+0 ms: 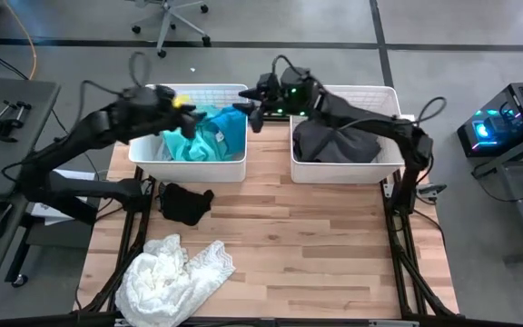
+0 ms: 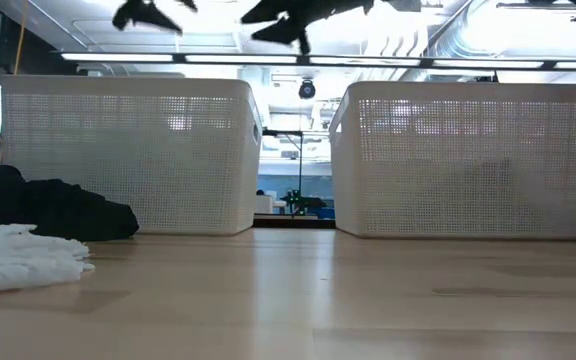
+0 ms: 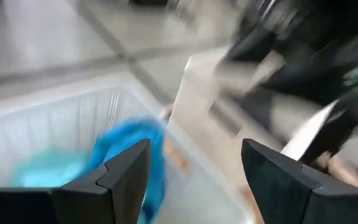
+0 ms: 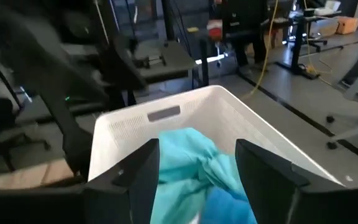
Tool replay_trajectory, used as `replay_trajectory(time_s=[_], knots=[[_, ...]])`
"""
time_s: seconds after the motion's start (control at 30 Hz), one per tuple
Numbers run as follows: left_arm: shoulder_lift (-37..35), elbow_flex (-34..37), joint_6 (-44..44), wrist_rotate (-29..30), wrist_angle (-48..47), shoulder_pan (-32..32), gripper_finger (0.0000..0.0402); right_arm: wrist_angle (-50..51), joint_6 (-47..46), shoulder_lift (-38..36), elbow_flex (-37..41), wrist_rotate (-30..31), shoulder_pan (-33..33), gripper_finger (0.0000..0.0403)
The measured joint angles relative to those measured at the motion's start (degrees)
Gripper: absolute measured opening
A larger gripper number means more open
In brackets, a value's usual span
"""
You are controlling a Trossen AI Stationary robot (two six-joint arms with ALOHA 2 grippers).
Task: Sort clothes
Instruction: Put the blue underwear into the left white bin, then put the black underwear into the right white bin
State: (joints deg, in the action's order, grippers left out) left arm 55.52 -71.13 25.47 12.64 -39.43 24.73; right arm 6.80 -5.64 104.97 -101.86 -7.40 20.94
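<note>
high view: left gripper (image 1: 189,116) and right gripper (image 1: 249,107), fingers of both apart and empty, above left basket (image 1: 143,156); black garment (image 1: 185,203) and white lacy garment (image 1: 172,272) nearer left arm.

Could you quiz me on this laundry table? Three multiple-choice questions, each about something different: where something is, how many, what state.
1. Where is the dark grey garment?
A. right basket
B. left basket
C. bare table

2. How many garments lie on the table outside the baskets?
A. none
B. two
C. four

3. The left gripper is:
A. shut on cloth
B. open, empty
C. out of sight

Answers: 1 A, it fills the right basket. 2 B, a black garment and a white lacy garment. 3 B, its fingers stand apart with nothing between.
</note>
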Motion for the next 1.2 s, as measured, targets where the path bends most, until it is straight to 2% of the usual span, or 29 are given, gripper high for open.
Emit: replay_trajectory(time_s=[0.17,0.37,0.47,0.57,0.77,0.93,1.2], knots=[[6.8,0.0,1.1,0.0,-8.3,0.8,0.0239,9.0,4.3,-5.5,-2.6,0.0,-0.1,0.02],[18.8,0.0,-6.8,-0.5,-2.8,5.7,0.0239,13.0,3.9,-9.3,-2.3,0.2,-0.2,0.02],[25.9,0.0,-9.5,-3.8,-0.8,8.6,0.0239,14.0,2.4,-10.0,-2.3,0.2,-0.7,0.02],[33.2,0.0,-11.1,-7.9,-2.5,11.1,0.0239,16.9,1.6,-10.3,-2.3,0.2,-1.8,0.02],[44.7,0.0,-16.0,-8.2,-8.0,14.8,0.0239,23.9,1.6,-10.2,-2.3,0.5,-5.7,0.02],[42.7,-0.2,-16.7,-9.4,-10.1,15.8,0.0239,28.3,1.6,-10.2,-2.2,5.0,-8.3,0.02],[26.0,-2.4,-14.0,-11.1,-12.8,15.4,0.0239,32.1,3.1,-9.6,-2.2,14.9,-8.9,0.02]])
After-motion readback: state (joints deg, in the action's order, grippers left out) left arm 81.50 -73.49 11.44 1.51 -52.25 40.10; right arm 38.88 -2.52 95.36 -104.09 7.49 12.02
